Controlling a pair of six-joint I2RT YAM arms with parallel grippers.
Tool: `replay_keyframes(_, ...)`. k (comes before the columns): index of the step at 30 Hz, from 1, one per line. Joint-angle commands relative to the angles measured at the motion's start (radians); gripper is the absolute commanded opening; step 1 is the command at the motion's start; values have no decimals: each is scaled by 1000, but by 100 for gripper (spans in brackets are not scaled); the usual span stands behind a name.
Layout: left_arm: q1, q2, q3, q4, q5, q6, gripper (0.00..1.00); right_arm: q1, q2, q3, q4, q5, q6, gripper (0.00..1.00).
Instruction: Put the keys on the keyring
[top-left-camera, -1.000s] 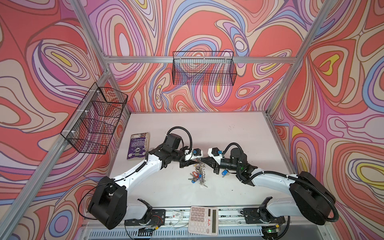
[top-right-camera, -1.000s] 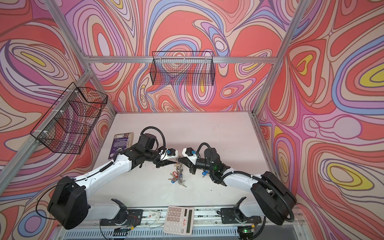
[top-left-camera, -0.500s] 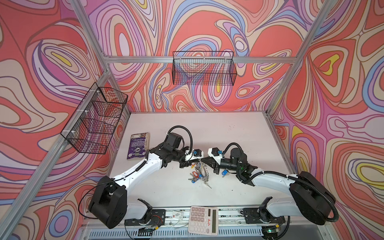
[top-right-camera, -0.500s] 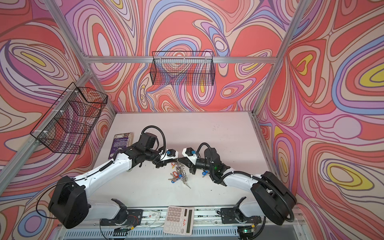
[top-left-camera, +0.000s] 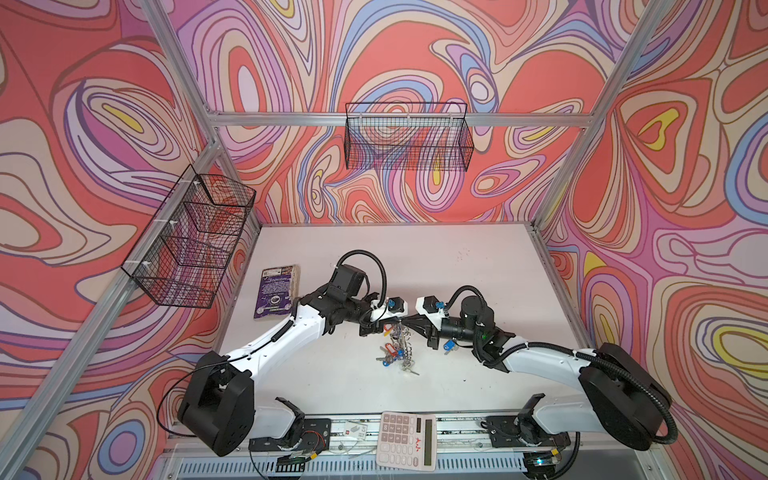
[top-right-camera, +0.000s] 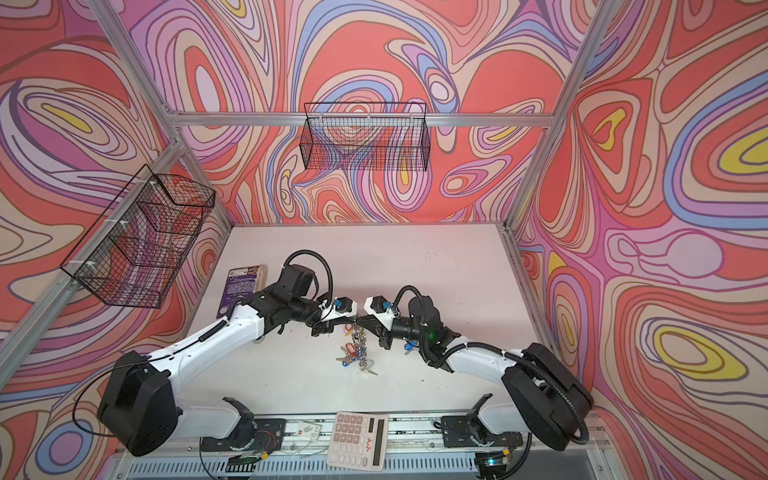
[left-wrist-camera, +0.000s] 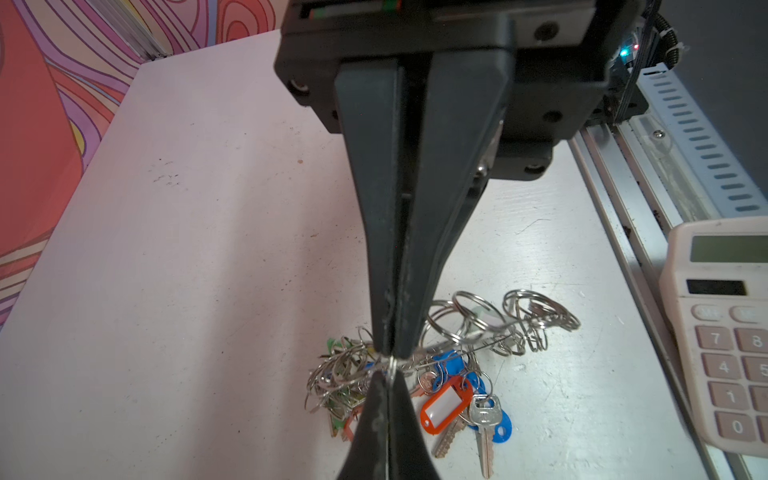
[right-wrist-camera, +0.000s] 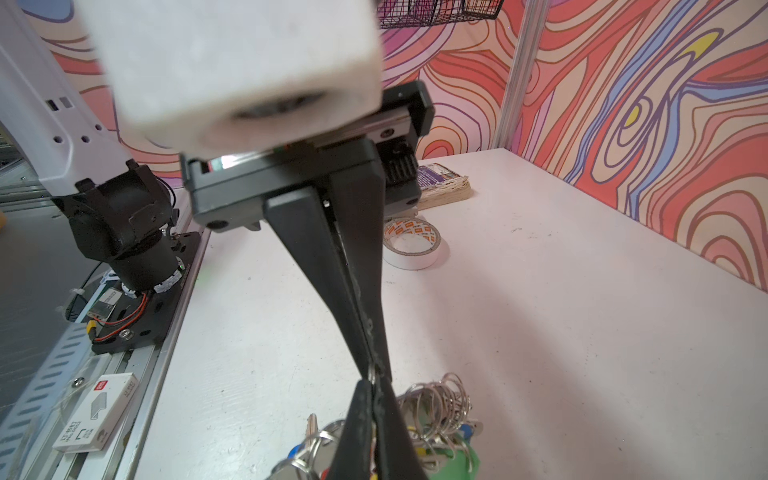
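My left gripper (top-left-camera: 397, 322) (left-wrist-camera: 386, 372) and right gripper (top-left-camera: 405, 323) (right-wrist-camera: 371, 381) meet tip to tip above the table's middle, both shut. They pinch the same short piece of silver ring; I cannot tell whether it is the rim or a split ring. From it hangs the keyring (left-wrist-camera: 478, 338) (top-right-camera: 360, 336), edge-on as a thin grey line strung with split rings (right-wrist-camera: 440, 399). The keys (top-left-camera: 390, 355) (left-wrist-camera: 484, 419), with red (left-wrist-camera: 444, 405) and blue tags, dangle down to the table. One blue-tagged key (top-left-camera: 449, 345) lies apart under my right arm.
A tape roll (right-wrist-camera: 411, 243) and a purple book (top-left-camera: 276, 291) lie at the left. A calculator (top-left-camera: 406, 434) and a small staples box (right-wrist-camera: 97, 411) sit on the front rail. Wire baskets hang on the back wall (top-left-camera: 409, 141) and the left wall (top-left-camera: 191, 237).
My left gripper has gone from partly open to shut on the ring beside my right gripper's tips. The hanging bunch shifted slightly; my right gripper has kept its grip.
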Motion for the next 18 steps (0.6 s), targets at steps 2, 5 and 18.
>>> replay_keyframes(2, -18, -19, 84, -166, -33, 32, 0, -4, -80, -46, 58, 81, 9, 17)
replay_keyframes(5, -30, -32, 132, -289, -70, 72, 0, -6, -151, -94, 72, 146, 23, 28)
replay_keyframes(18, -109, 28, 350, -603, -256, 46, 0, -6, -199, -93, -13, 175, 76, 36)
